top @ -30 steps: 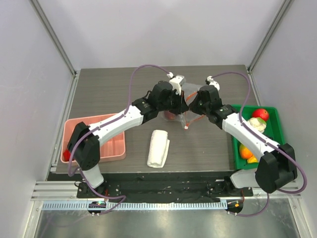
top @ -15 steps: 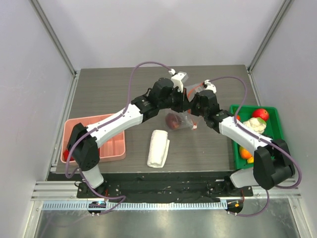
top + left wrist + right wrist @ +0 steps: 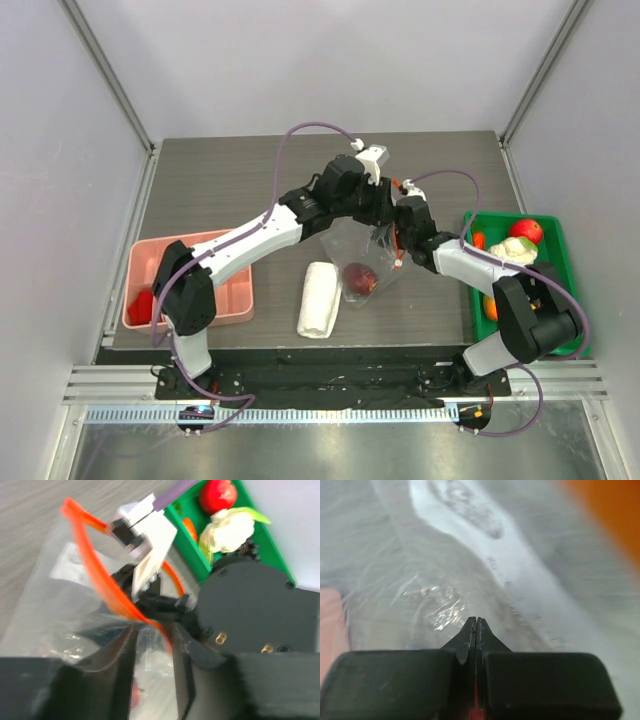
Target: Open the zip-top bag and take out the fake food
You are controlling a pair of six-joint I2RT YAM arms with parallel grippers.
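The zip-top bag hangs and sags onto the table mid-centre, clear and crinkly, with one dark red piece of fake food inside. Its orange zip strip curves across the left wrist view. My left gripper is at the bag's mouth with its jaws apart and bag film between them. My right gripper is shut on the bag's edge, with a red sliver of the strip pinched between its fingers. More fake food lies in the green bin.
A folded white cloth lies just left of the bag. A pink compartment tray sits at the near left with a red piece in it. The green bin stands at the right edge, close behind my right arm.
My left gripper has opened. My right gripper moved down, and the bag sank toward the near side, its red fruit sliding down with it.
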